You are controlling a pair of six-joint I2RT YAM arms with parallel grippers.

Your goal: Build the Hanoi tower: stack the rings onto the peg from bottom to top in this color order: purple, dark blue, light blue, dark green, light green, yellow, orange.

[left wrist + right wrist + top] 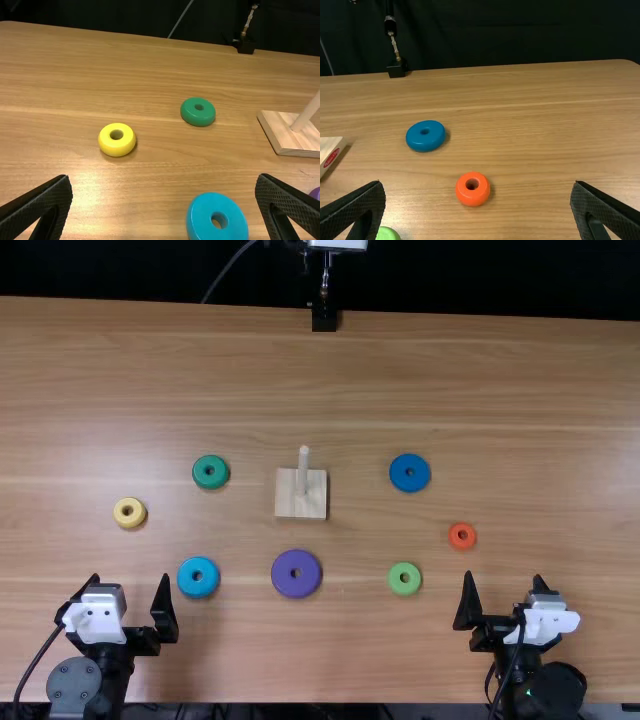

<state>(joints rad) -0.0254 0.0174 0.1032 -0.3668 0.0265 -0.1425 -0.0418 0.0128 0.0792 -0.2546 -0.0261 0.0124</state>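
So all seven rings are lying flat on the wooden table (560, 420), well apart from each other. The top view gives you the whole layout: the peg (303, 468) stands upright on its square wooden base (288, 503), with the dark green ring (219, 478) off to its left and the dark blue ring (399, 480) off to its right. The purple ring (283, 573) is on the near side of the base, between the light blue ring (186, 580) on the left and the light green ring (395, 582) on the right. The yellow ring (137, 518) is furthest left, the orange ring (455, 539) furthest right (pretty reddish, tbh).

The left gripper (130, 580) has its fingers spread wide near the table's near edge, and the right gripper (502, 578) is the same, wide apart.

The wrist cams add some detail: the right one picks up a red oval label (331, 157) on the base's side and a sliver of light green, while the left one shows the yellow ring's rounded side and a bit of purple.
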